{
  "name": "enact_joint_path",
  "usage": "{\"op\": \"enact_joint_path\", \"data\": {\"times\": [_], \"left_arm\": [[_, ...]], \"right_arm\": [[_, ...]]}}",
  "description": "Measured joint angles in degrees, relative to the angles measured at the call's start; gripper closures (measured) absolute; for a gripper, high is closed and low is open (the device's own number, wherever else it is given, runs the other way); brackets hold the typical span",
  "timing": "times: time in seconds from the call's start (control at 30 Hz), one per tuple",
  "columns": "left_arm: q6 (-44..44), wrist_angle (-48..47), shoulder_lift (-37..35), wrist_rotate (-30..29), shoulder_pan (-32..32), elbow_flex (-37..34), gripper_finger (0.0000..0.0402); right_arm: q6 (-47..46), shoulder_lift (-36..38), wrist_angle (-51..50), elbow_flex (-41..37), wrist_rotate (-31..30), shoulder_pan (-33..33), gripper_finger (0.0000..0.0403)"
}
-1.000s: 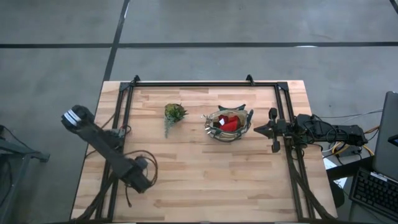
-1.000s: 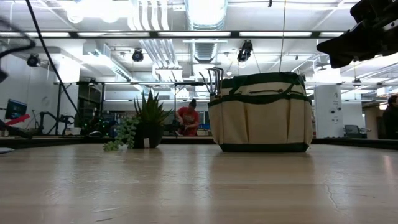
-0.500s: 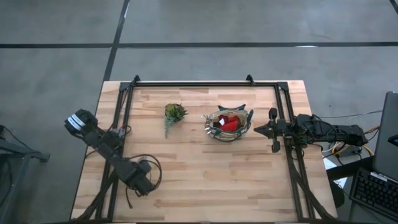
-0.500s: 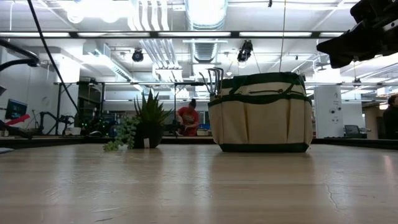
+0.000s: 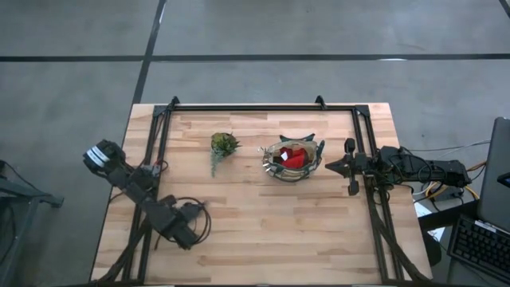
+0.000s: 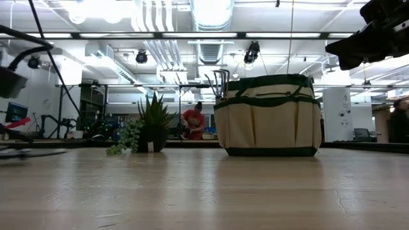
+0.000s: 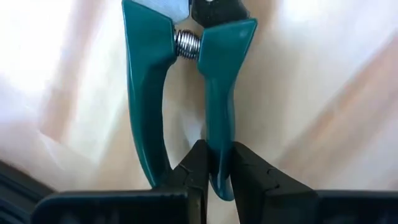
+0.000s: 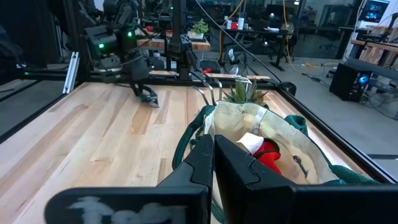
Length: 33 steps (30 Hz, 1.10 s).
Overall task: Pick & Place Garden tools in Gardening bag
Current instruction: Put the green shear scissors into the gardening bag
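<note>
The green-handled pruners point(image 7: 186, 74) lie flat on the wood near the table's near-left corner, also seen far off in the right wrist view point(image 8: 151, 99). My left gripper point(image 7: 216, 177) point(image 5: 182, 229) points down over them and is shut on one handle. The beige gardening bag point(image 5: 293, 162) point(image 6: 268, 115) stands upright at mid-table. A red glove point(image 8: 268, 152) lies inside it, and a hand fork's tines point(image 6: 220, 80) stick up at its rim. My right gripper point(image 5: 333, 167) point(image 8: 213, 158) waits shut, level, just right of the bag. My left gripper pinches one of the pruners' two green handles point(image 7: 219, 146) between its two fingers point(image 7: 198, 168), near the handle's free end. The fingers come from above, pointing down, and lie across the handle. The pruners rest flat on the table, and the other handle stands free beside the fingers.
A small potted leafy plant point(image 5: 224, 145) point(image 6: 150, 124) stands left of the bag. A black frame rail point(image 5: 239, 108) runs along the table's far edge and both sides. Bare wood lies between my left gripper and the bag. A person in red point(image 6: 193, 120) is far behind the table.
My left gripper has rolled about its downward line over the near-left part of the table, and the arm's dark body has come into the low view at its left edge. The bag, the plant and my right arm have kept still.
</note>
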<state>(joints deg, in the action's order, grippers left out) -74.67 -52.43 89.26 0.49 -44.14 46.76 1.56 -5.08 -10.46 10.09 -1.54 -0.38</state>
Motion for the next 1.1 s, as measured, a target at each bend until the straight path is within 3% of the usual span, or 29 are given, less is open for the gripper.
{"op": "enact_joint_path", "data": {"times": [0.33, 1.1], "left_arm": [[4.9, -2.2, 0.0, -7.0, 0.9, 2.3, 0.0355], [23.4, -4.2, -0.1, -14.7, 10.5, 12.7, 0.0352]], "right_arm": [[0.0, 0.0, 0.0, 0.0, 0.0, 0.0, 0.0394], [0.0, 0.0, 0.0, 0.0, 0.0, 0.0, 0.0394]]}}
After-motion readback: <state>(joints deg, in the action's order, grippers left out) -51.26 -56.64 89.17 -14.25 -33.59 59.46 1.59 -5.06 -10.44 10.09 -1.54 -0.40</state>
